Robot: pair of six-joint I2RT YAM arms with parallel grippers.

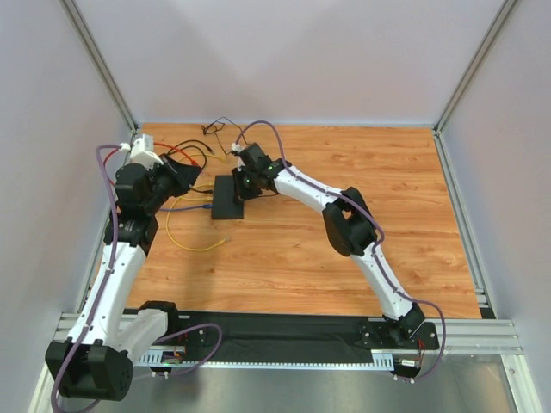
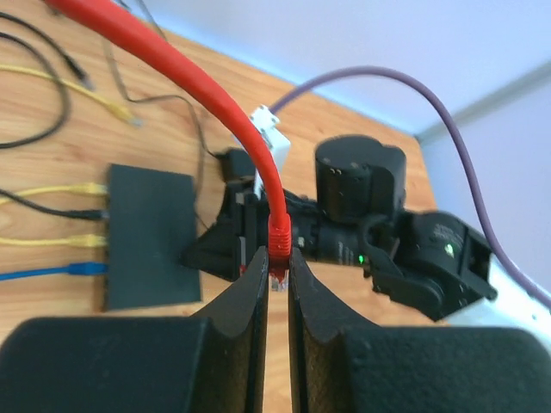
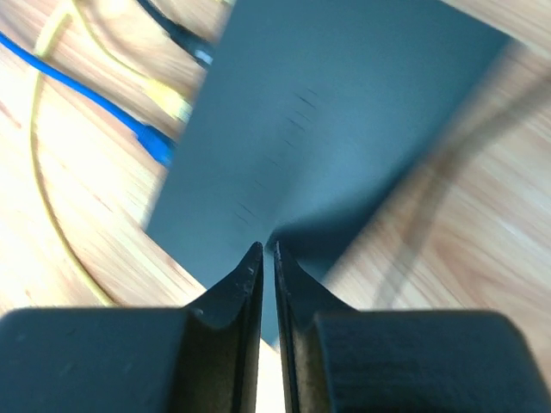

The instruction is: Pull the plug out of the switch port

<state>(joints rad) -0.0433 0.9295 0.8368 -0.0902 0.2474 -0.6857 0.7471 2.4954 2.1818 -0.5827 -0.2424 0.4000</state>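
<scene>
Above the tabletop [image 1: 344, 249], left hand [image 2: 276, 275] pinches the red plug [image 2: 279, 245], already free; right hand [image 3: 267, 258], nearly closed and empty, moves just above the switch [image 3: 344, 129].

Light is soft and even throughout. The right wrist view is smeared by motion blur; the switch [image 3: 327, 138] casts a dark shadow toward five o'clock.

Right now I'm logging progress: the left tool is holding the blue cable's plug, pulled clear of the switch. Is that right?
Not quite. The plug pinched in the left tool belongs to the red cable, not the blue one. The left wrist view shows it, lifted clear of the switch. The blue cable lies on the table with its plug at the switch's edge.
</scene>
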